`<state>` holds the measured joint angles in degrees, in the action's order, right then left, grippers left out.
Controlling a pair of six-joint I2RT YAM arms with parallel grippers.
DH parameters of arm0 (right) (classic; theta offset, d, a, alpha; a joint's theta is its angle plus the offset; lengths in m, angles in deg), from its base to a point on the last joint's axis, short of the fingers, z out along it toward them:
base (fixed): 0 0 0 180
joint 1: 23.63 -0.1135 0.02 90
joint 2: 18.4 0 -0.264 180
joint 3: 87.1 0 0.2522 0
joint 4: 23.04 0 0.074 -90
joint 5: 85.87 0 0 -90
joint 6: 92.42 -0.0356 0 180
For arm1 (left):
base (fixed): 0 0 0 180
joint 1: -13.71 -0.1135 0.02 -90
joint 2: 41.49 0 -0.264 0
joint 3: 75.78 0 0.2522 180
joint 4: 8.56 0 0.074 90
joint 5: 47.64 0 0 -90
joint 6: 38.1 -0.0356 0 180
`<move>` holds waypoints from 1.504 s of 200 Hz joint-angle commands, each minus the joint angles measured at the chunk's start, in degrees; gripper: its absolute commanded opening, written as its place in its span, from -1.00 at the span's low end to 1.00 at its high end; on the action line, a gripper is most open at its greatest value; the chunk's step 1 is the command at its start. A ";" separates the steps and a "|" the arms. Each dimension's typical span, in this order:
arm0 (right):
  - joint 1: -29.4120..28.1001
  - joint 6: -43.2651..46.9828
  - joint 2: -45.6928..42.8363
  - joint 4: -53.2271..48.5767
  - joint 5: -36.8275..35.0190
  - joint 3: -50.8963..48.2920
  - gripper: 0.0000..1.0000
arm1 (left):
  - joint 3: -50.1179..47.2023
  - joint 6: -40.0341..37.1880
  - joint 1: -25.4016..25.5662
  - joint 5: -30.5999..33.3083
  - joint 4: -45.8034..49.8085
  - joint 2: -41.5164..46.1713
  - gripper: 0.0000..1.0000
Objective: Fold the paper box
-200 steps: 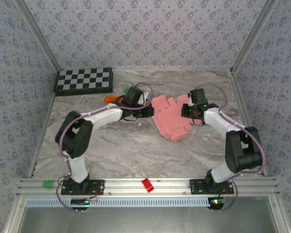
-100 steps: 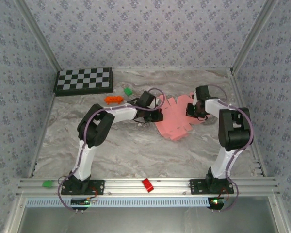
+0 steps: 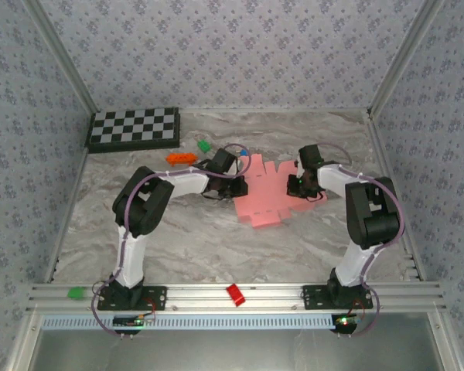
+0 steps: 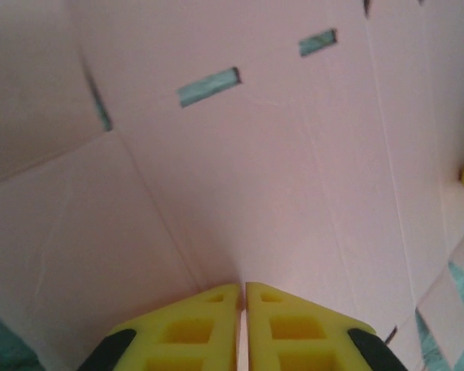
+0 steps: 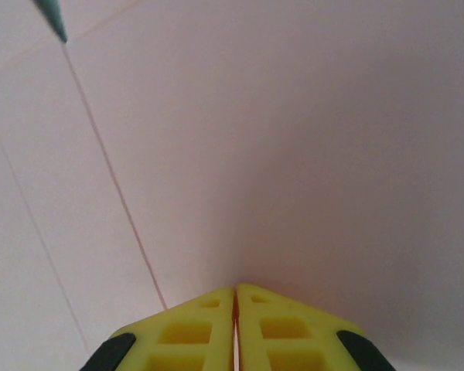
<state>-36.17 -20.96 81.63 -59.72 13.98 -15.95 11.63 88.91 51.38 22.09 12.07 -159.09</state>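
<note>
Paper box (image 3: 264,197) is salmon-pink card, creased, slotted.

I see a table (image 3: 185,239) with a grey-and-white marbled top. A black-and-white checkerboard (image 3: 134,128) lies flat in its far left corner. Just right of the board a small green piece (image 3: 204,144) lies on the top, with an orange piece (image 3: 180,158) a little nearer than it and a small blue piece (image 3: 243,153) further right. The paper box (image 3: 264,193), a flat salmon-pink die-cut sheet with flaps, lies slightly right of the table's centre, near the blue piece. An aluminium rail (image 3: 294,292) runs along the near edge. A red block (image 3: 235,294) rests at its middle and a green block (image 3: 77,292) at its left end.
</note>
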 commanded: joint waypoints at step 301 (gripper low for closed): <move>-19.20 -4.64 -8.79 -0.69 -7.32 -7.91 -0.78 | -3.57 -2.48 -0.96 1.11 13.07 9.81 -0.49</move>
<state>-54.11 -26.29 72.03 -58.62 6.81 -22.03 8.77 84.13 50.18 22.66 25.01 -148.12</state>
